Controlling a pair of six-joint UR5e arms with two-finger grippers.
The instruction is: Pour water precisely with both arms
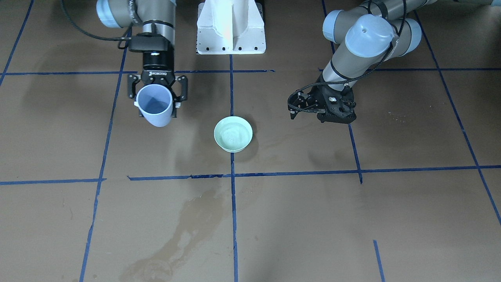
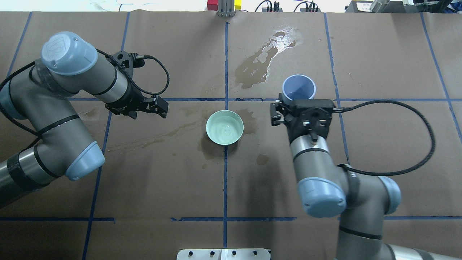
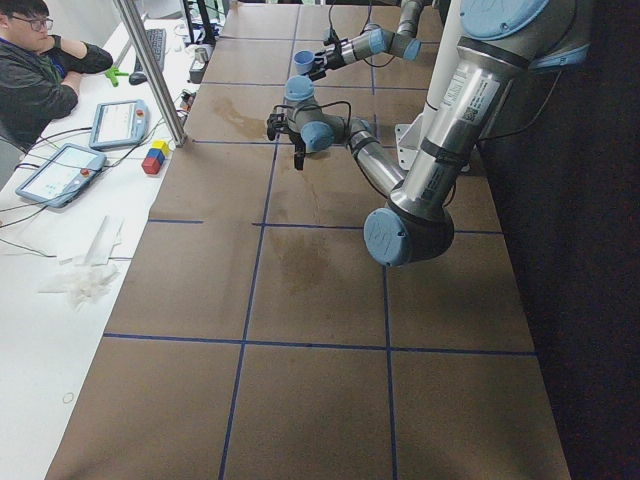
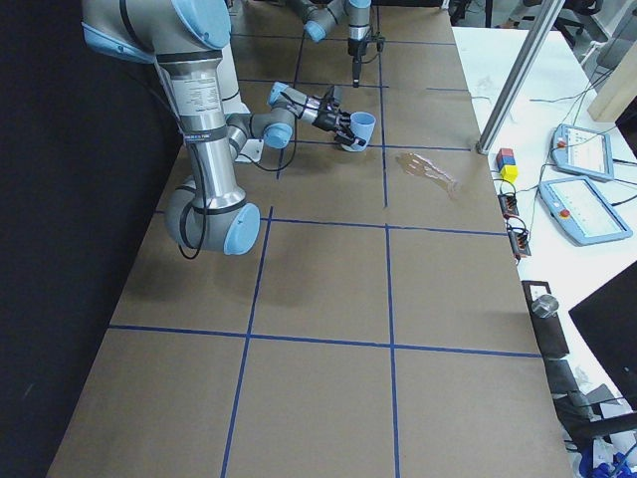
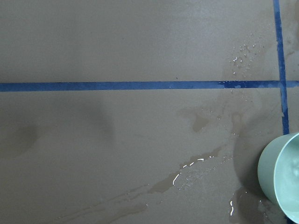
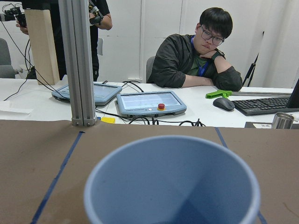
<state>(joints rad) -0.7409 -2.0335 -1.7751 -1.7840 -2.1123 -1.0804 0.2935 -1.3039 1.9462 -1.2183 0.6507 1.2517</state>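
Colourless water [image 2: 226, 129] shows only as a faint sheen inside the bowl [image 1: 233, 149]; whether the cup [image 1: 158, 119] holds any, you cannot tell. Your right fingers [image 1: 181, 91] are clamped on that cup, raised and well to one side of the bowl, so tipping from there would likely wet the table [image 2: 379, 54], where spills [image 2: 269, 54] lie. The bowl stands free, and damp paper beneath could let it slide. Your left fingers [image 2: 160, 104] hover apart from it, parted wide.

Pale blue cup [image 1: 155, 105], mint-green bowl [image 1: 233, 134], brown table [image 1: 411, 137]
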